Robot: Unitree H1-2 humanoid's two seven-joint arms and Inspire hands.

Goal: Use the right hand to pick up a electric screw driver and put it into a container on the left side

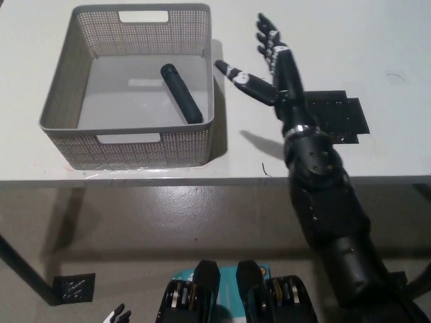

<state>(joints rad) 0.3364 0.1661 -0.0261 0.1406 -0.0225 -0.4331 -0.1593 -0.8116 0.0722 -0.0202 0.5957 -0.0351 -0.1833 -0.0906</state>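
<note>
The black electric screwdriver (181,93) lies loose on the floor of the grey mesh basket (79,140), slanting from upper left to lower right. My black right hand (269,66) is open above the white table, to the right of the basket and clear of its rim, fingers spread and holding nothing. Only the fingertips of my left hand (116,314) show, at the bottom edge of the picture, far below the table.
A black square mat (340,118) lies on the white table (377,60) behind my right forearm. The table's front edge runs across the middle of the picture, with grey floor below and a small black marker (72,287) on it.
</note>
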